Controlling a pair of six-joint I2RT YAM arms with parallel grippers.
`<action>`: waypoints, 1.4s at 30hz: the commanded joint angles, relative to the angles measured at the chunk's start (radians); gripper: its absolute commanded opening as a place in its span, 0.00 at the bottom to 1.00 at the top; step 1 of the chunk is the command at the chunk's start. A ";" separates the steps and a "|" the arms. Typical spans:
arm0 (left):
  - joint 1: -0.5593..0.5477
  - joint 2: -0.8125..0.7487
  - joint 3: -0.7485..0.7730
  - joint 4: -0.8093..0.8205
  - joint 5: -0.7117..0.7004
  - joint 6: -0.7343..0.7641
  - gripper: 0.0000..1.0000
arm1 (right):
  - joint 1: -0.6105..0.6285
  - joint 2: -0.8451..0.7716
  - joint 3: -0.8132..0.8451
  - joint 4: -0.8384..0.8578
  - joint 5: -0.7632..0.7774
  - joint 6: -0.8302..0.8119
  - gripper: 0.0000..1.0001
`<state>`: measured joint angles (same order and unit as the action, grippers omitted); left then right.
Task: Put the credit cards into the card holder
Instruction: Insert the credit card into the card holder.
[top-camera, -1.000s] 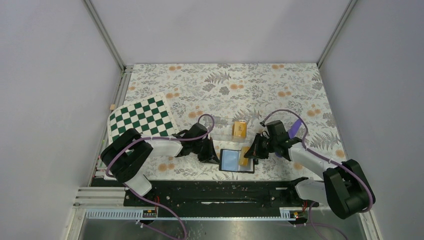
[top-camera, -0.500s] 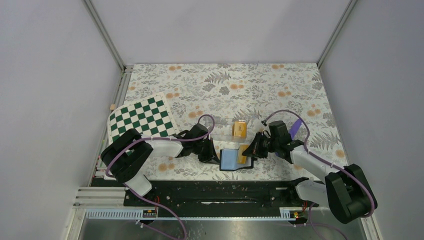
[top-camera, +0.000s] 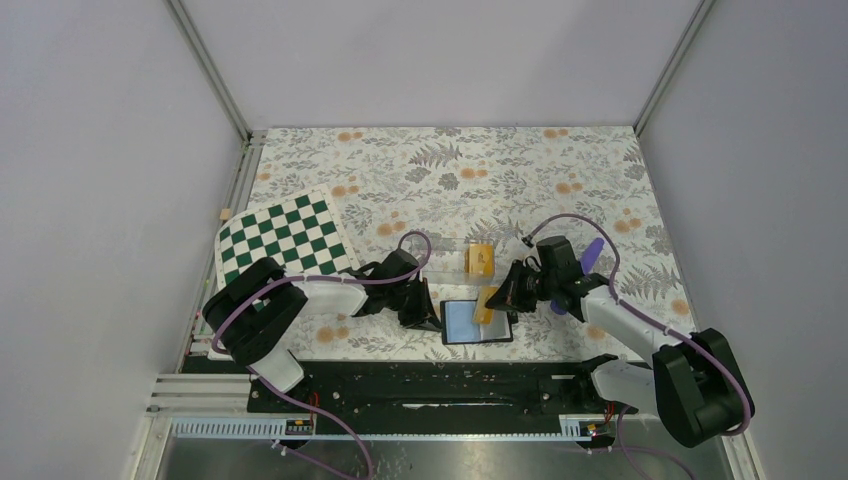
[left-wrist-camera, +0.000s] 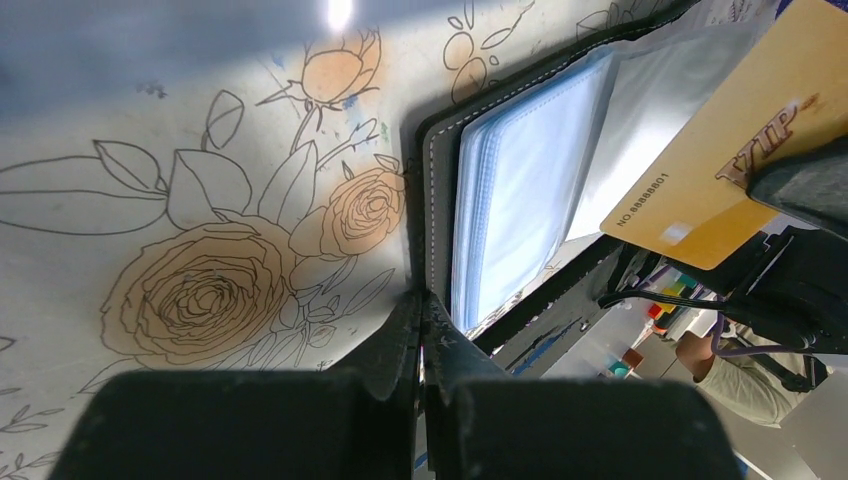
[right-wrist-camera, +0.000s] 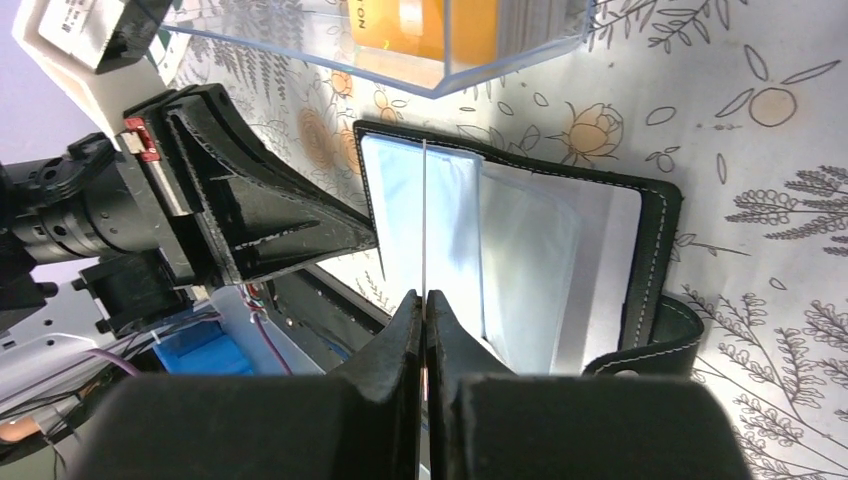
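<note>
The card holder (top-camera: 500, 335) lies open near the front edge, pale blue pockets (left-wrist-camera: 520, 200) facing up and its black rim (right-wrist-camera: 660, 230) and snap tab on the table. My right gripper (top-camera: 497, 297) is shut on one orange credit card (top-camera: 487, 304). That card is held over the pockets and shows edge-on as a thin line (right-wrist-camera: 424, 220) ahead of the gripper (right-wrist-camera: 424, 297). Its printed face (left-wrist-camera: 720, 160) appears in the left wrist view. My left gripper (top-camera: 428, 310) is shut, its tips (left-wrist-camera: 421, 300) against the holder's left edge. More credit cards (top-camera: 481, 258) stand in a clear box.
The clear plastic box (top-camera: 455, 262) sits just behind the card holder. A purple cylinder (top-camera: 592, 252) lies by the right arm. A green-and-white checkered board (top-camera: 285, 238) lies at the left. The black base rail (top-camera: 430, 385) runs along the front edge.
The right gripper has moved the card slightly back and left and tilted it over the pockets. The holder shifted a little under it. The left gripper has stayed at the holder's left edge.
</note>
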<state>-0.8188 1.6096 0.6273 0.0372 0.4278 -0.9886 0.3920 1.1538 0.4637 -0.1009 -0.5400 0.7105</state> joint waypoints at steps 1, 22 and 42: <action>-0.012 0.036 -0.027 -0.078 0.000 -0.012 0.00 | 0.003 0.019 0.013 -0.027 0.040 -0.046 0.00; -0.026 0.059 0.000 -0.099 -0.003 0.002 0.00 | 0.003 0.114 -0.099 0.156 -0.134 0.001 0.00; -0.042 0.116 0.101 -0.225 -0.024 0.082 0.00 | 0.002 0.219 -0.068 0.133 -0.244 -0.085 0.00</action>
<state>-0.8387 1.6733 0.7319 -0.0990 0.4622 -0.9508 0.3885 1.3548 0.3676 0.0635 -0.7364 0.6849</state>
